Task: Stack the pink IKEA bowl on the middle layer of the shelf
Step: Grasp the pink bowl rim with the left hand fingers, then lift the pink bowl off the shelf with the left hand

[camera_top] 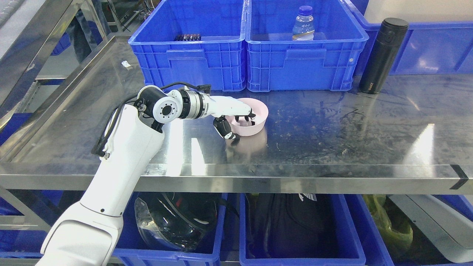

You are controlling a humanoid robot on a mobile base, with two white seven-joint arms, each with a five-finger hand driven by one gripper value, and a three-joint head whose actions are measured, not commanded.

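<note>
step: grasp or release at the bowl, unclear which | left hand (236, 122): fingers hooked over near rim of pink bowl (255, 120), thumb outside, gripping it | bowl: on steel shelf (332, 129), no second bowl visible | next: likely needs a stacking target, judged

The picture is bright and mostly sharp. Light seems to come from above, because the shiny steel shelf (332, 122) shows white glare in patches, one strong streak at the right and one near the white arm (125, 147). The metal works like a mirror: a soft pink copy of the pink bowl (255, 118) lies just under it, and the blue bins (207, 62) make dim blue smears behind. Shadows are faint and short. Under the shelf it is much darker, and the things in the lower bins (295, 240) are hard to make out, perhaps a helmet. The far left corner looks a bit blurry.
</note>
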